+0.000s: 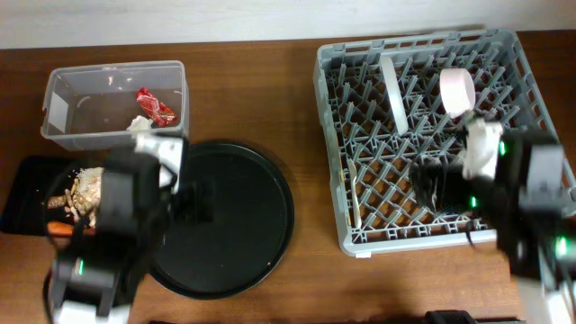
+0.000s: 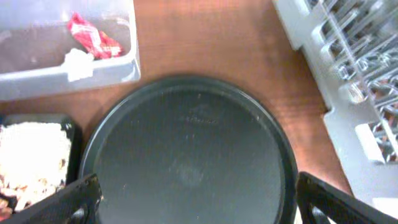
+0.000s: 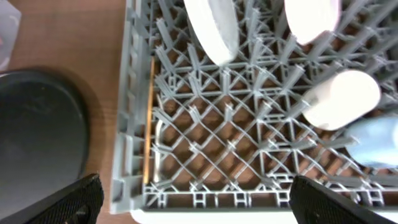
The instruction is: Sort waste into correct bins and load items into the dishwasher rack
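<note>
The grey dishwasher rack (image 1: 342, 135) holds an upright white plate (image 1: 392, 90) and a pinkish bowl (image 1: 456, 88). The right wrist view shows the rack (image 3: 134, 124) with a white cup (image 3: 342, 96), a light blue cup (image 3: 376, 143) and a thin wooden stick (image 3: 149, 118) along its left wall. The clear tub (image 1: 90, 90) holds a red wrapper (image 1: 155, 106) and a white paper bit (image 1: 139, 124). The shallow black tray (image 1: 18, 193) holds beige crumbs (image 1: 85, 184) and a carrot (image 1: 59, 229). My left gripper (image 2: 196, 199) is open and empty. My right gripper (image 3: 196, 199) is open and empty over the rack.
A large round black tray (image 1: 243, 225) lies between the bins and the rack, with my left gripper above it. It also shows in the left wrist view (image 2: 186, 155) and at the left of the right wrist view (image 3: 37, 137). Brown wooden table all around.
</note>
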`<state>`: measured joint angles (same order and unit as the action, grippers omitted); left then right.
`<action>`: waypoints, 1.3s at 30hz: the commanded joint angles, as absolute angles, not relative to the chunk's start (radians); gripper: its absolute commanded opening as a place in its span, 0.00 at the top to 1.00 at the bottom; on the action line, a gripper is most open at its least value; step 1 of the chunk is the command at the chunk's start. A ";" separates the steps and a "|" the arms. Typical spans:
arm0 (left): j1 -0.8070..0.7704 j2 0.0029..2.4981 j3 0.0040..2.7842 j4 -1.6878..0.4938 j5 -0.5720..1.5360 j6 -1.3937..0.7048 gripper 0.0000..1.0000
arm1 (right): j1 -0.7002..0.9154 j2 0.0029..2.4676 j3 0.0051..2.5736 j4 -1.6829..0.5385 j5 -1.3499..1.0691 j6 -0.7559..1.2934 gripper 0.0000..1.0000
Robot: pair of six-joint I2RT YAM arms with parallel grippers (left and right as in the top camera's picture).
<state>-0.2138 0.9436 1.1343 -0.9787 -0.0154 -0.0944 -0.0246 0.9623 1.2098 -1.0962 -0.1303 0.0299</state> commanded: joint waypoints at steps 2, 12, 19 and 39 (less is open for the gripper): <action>-0.213 0.749 0.947 -0.926 -0.023 -0.100 0.01 | -0.027 0.792 1.038 -1.084 -0.047 0.041 0.01; -0.213 0.714 0.920 -0.936 -0.023 -0.100 0.01 | -0.028 0.791 1.025 -1.110 -0.047 0.041 0.01; -0.213 0.714 0.920 -0.936 -0.023 -0.100 0.01 | -0.026 0.843 1.024 -1.111 -0.047 0.041 0.01; -0.213 0.714 0.920 -0.936 -0.023 -0.100 0.01 | 0.067 0.113 0.352 -0.292 -0.078 0.034 0.01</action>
